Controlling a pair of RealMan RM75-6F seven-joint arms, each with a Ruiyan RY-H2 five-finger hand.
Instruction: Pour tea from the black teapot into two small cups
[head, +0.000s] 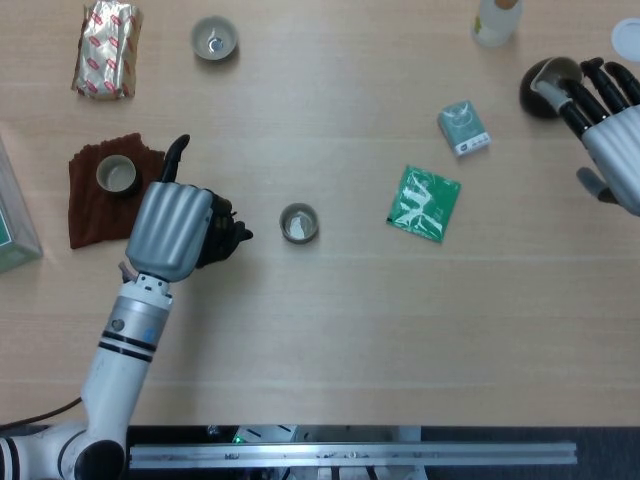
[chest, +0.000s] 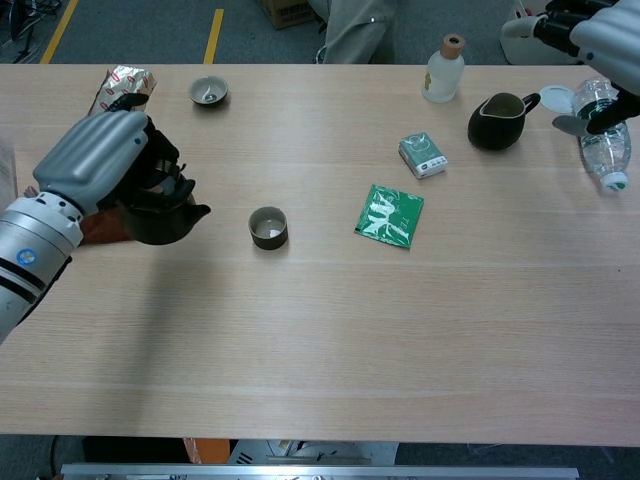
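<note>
My left hand (head: 172, 232) (chest: 98, 160) grips the black teapot (chest: 163, 218) (head: 222, 233) above the table, its spout pointing right toward a small cup (head: 298, 223) (chest: 267, 227) at mid-table, a short gap away. A second small cup (head: 213, 39) (chest: 208, 92) stands at the far left of the table. A third cup (head: 116, 175) rests on a brown cloth (head: 92, 207) left of my left hand. My right hand (head: 608, 141) (chest: 600, 35) is at the right edge, fingers spread, holding nothing.
A green packet (head: 424, 204) (chest: 389, 215) and a small green box (head: 463, 129) (chest: 421, 155) lie right of centre. A dark pitcher (chest: 496, 121) (head: 547, 85) and a small bottle stand at the far right, where a plastic water bottle lies on its side. A foil packet (head: 106, 49) lies far left.
</note>
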